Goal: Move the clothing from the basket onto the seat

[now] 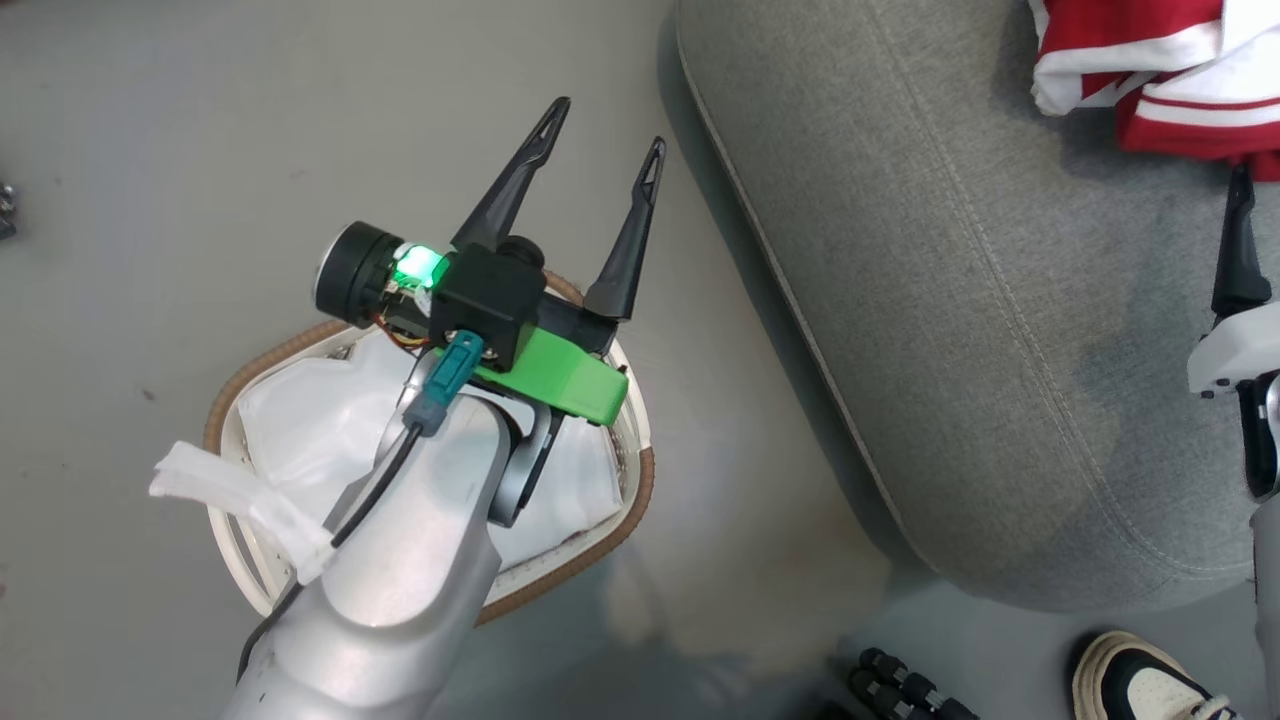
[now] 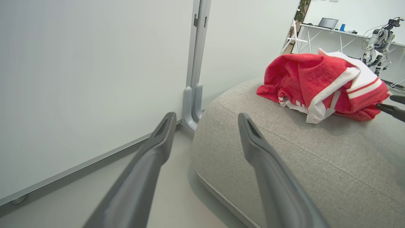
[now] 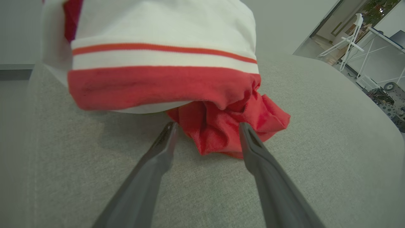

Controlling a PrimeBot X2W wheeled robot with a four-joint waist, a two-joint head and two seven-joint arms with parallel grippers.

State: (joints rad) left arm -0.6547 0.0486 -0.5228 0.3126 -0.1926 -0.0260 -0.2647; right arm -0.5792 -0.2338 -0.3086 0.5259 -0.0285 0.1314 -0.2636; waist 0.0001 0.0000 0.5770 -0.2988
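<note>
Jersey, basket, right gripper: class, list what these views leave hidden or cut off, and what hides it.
Jersey: head view, top and right edges cut it; folds hide its number in all views.
Basket: head view, the left arm covers much of its inside.
Right gripper: head view, the right edge cuts off part of it.
Shoe: head view, bottom edge cuts it.

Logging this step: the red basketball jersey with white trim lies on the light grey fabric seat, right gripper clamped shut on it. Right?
The red basketball jersey does lie on the light grey seat, but the right gripper is open, not shut: the right wrist view shows its fingers spread beside a red fold.
</note>
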